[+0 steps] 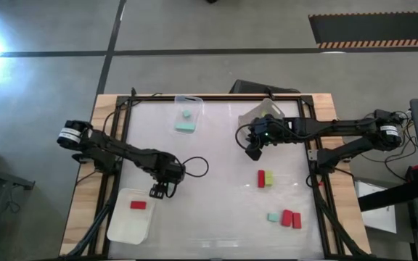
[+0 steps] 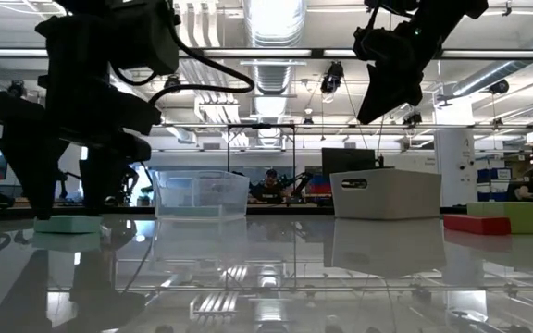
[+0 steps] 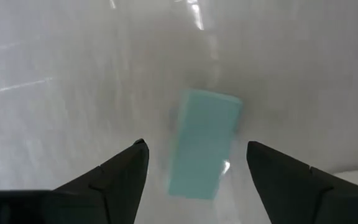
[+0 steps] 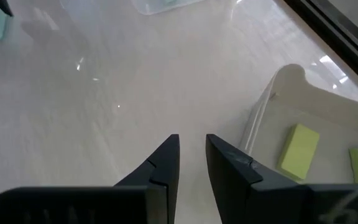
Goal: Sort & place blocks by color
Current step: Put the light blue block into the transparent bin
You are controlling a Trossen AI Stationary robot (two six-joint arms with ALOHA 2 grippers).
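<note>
Mint-teal block [image 3: 204,143] lies flat on counter [image 1: 216,167], between fingers of released left claw [image 3: 197,171], at 1 o'clock from red-block tray [image 1: 130,216]. Right claw [image 4: 191,155], nearly clenched, empty, hovers by yellow-green tray [image 4: 303,106].

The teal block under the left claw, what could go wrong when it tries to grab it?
The mint-teal block lies askew between the open left gripper fingers, so closing might twist or push it away. It sits close to the tray holding the red block; a fingertip could bump the rim.
</note>
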